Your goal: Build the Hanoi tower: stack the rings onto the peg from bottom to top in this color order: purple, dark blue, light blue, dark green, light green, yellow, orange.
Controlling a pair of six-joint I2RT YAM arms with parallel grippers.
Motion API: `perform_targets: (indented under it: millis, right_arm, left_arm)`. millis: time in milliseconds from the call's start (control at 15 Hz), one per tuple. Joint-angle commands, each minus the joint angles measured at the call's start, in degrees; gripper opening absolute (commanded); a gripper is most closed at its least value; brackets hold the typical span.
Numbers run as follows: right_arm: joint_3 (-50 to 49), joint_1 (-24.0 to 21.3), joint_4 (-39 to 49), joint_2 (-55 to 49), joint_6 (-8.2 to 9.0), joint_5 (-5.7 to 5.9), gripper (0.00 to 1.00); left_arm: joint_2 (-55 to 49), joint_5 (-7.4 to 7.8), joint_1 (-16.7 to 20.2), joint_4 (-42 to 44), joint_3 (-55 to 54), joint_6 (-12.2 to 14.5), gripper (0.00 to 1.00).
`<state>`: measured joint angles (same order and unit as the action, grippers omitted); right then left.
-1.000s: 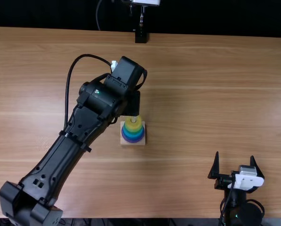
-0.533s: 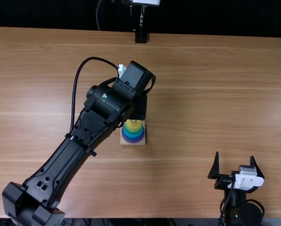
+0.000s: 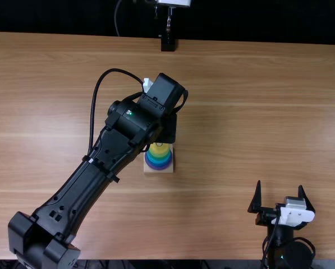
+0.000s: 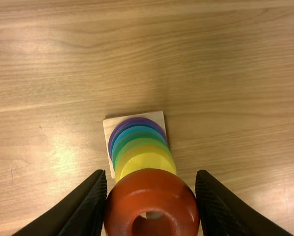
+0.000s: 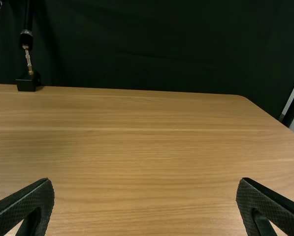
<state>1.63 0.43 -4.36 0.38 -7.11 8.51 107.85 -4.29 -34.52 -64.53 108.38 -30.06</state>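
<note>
In the top view my left gripper is over the far edge of the stacked rings, its fingertips hidden beneath the arm. The wooden base carries the stack, with the yellow ring uppermost. My left gripper, in its wrist view, is shut on the orange ring, which overlaps the yellow ring there; something pale shows through its hole. Beneath yellow lie light green, dark green, light blue, dark blue and the purple ring. My right gripper stands open at the near right; its wrist view shows the gripper empty.
A black stand with a metal rod is at the table's far edge. The left arm crosses the table diagonally from the near left, with a cable looped beside it.
The left arm has shifted right and slightly toward the near edge, covering more of the stack's far side, with most of that motion in the first half second. The right arm has stayed still.
</note>
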Motion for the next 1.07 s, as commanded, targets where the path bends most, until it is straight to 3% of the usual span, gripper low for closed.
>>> perform_targets:
  millis: [0,800,867,933,1000]
  right_arm:
    - [-0.6,-0.5,-0.9,-0.4,0.58,0.24,1.0]
    - [-0.6,-0.5,-0.9,-0.4,0.58,0.24,1.0]
    - [-0.6,-0.5,-0.9,-0.4,0.58,0.24,1.0]
    - [-0.6,-0.5,-0.9,-0.4,0.58,0.24,1.0]
    - [-0.6,-0.5,-0.9,-0.4,0.58,0.24,1.0]
  left_arm:
    - [1.3,-0.24,-0.9,0.0,1.5,-0.4,0.0]
    - [1.4,0.08,-2.5,-0.1,-1.2,-0.8,0.0]
    - [1.2,0.5,-2.2,-0.1,-2.2,-0.7,0.31]
    - [1.0,0.81,-2.0,-0.1,-3.9,-0.7,0.76]
    - [0.9,1.24,-1.6,-0.1,-5.4,-0.7,1.0]
